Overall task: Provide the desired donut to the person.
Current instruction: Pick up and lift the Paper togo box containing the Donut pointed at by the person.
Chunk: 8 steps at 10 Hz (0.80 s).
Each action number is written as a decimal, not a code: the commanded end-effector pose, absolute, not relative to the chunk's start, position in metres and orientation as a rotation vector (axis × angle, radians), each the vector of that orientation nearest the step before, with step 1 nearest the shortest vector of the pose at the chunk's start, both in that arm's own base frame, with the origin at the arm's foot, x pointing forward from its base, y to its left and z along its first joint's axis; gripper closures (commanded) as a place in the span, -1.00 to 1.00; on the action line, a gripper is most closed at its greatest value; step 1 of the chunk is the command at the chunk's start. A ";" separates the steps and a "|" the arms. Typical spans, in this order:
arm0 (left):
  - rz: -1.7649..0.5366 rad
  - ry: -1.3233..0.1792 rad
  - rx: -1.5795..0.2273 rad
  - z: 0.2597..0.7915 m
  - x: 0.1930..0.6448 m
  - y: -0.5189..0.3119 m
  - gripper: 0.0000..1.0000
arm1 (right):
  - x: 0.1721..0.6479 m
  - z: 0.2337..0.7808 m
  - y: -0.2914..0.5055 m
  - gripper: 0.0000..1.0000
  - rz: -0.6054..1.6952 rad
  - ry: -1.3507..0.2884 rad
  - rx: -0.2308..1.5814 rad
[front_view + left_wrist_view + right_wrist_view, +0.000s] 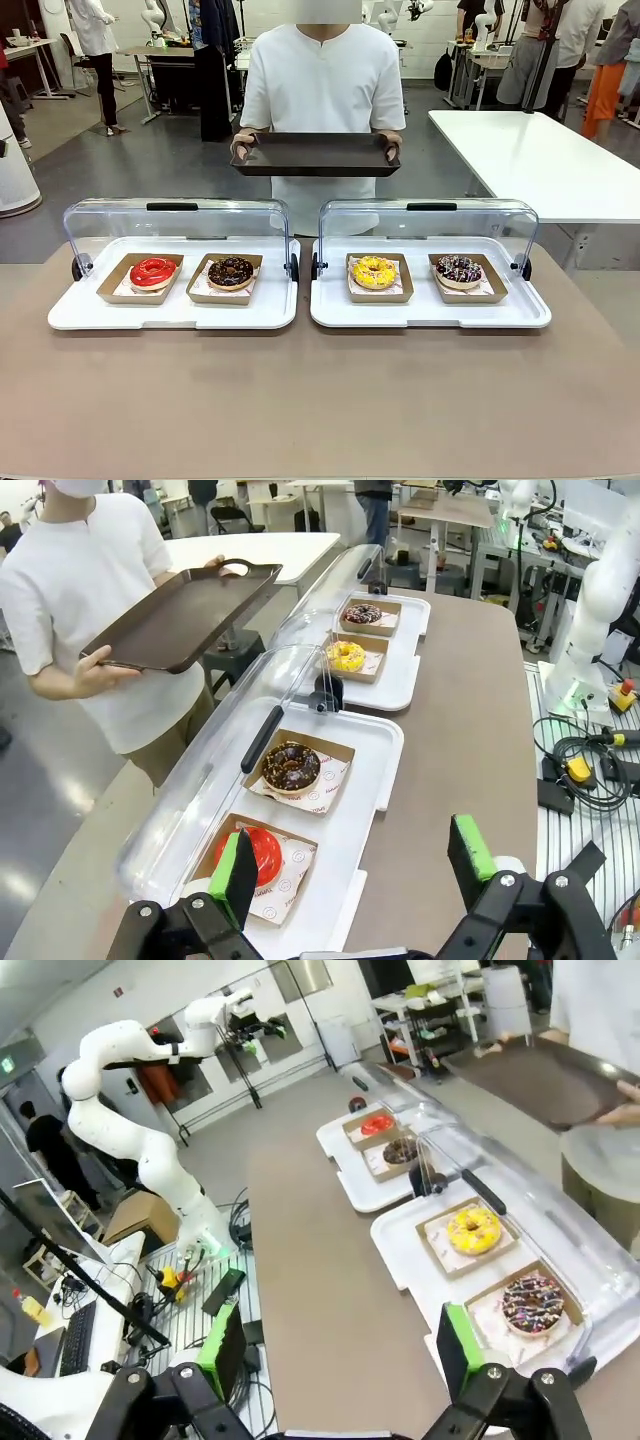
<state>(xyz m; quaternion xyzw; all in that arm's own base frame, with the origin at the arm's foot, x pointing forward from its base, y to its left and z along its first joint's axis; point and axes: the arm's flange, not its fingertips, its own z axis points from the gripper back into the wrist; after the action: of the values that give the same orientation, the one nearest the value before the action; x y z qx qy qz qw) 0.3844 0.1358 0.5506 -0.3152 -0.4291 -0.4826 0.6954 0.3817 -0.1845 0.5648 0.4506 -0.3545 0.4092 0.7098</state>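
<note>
Left gripper [355, 865]: fingers spread wide, nothing held. Right gripper [340, 1348]: likewise wide open, empty.

Left display tray [172, 318] and right display tray [430, 318]: clear lids [175, 220] raised, so the contents can be reached. Red donut [152, 271], chocolate donut [231, 271], yellow donut [374, 271] and sprinkled donut [459, 269] are each kept in a cardboard boat.

Person [322, 80], beyond the table: brown serving tray [315, 155] held level in both hands, judged ready to receive one. Which donut is desired cannot be told.

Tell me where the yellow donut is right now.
Front view: the yellow donut sits in a cardboard box at the left end of the right white tray, with the sprinkled chocolate donut to its right.
</note>
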 end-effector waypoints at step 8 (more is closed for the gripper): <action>-1.077 -0.956 -0.706 0.550 0.385 0.135 -1.00 | 0.379 0.568 -0.189 -1.00 0.922 -0.805 1.015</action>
<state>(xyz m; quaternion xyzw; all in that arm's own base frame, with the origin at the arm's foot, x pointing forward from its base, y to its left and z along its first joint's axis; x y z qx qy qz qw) 0.3846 0.1357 0.5497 -0.3166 -0.4281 -0.4825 0.6955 0.3791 -0.1864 0.5664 0.4523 -0.3555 0.4112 0.7071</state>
